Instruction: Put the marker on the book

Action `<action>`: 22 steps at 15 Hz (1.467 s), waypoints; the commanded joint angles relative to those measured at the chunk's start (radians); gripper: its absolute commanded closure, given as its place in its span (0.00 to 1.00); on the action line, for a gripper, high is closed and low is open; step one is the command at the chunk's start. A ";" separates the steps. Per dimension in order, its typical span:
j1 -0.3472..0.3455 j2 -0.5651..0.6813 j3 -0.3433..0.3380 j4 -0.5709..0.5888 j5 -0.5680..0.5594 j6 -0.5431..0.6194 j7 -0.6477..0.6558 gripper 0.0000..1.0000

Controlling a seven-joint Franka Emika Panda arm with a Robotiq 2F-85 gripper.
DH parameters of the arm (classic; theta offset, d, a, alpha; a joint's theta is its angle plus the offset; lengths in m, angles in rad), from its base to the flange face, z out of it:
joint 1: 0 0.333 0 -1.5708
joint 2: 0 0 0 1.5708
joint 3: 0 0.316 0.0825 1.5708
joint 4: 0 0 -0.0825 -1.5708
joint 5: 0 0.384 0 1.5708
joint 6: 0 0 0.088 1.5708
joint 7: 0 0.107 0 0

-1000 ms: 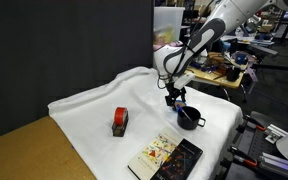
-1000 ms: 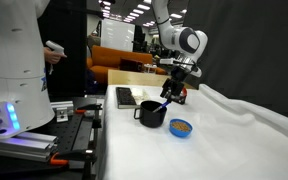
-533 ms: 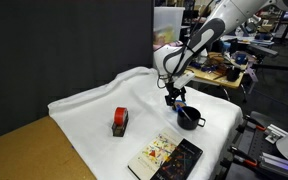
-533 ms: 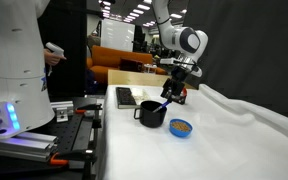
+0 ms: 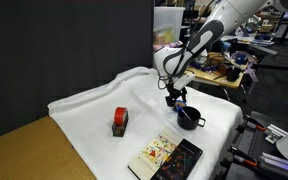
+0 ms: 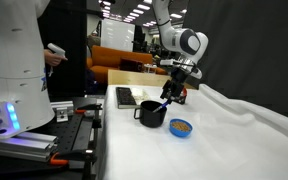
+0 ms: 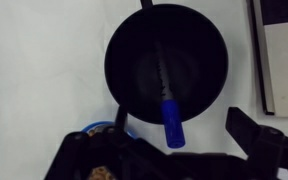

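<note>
The black mug (image 5: 189, 118) stands on the white cloth, seen in both exterior views (image 6: 150, 113). The marker (image 7: 171, 120) stands slanted inside the mug, its blue end leaning over the rim; it also shows in an exterior view (image 6: 162, 104). My gripper (image 7: 169, 145) hovers just above the mug's rim, open, with a finger on either side of the marker's blue end and not touching it. It shows in both exterior views (image 5: 174, 98) (image 6: 174, 92). The book (image 5: 166, 157), cream with a black part, lies flat near the table's edge (image 6: 126, 97), at the right edge of the wrist view (image 7: 279, 50).
A small red-and-black tape dispenser (image 5: 120, 121) sits on the cloth away from the mug. A small blue dish (image 6: 181, 127) with brown contents lies beside the mug. The white cloth (image 5: 94, 100) covers the table, with lab benches and equipment behind.
</note>
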 commanded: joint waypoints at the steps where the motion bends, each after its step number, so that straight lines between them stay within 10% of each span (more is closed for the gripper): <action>1: 0.011 0.024 -0.009 0.044 -0.003 -0.043 0.018 0.00; 22: 0.015 0.065 -0.013 0.091 0.002 -0.056 0.011 0.00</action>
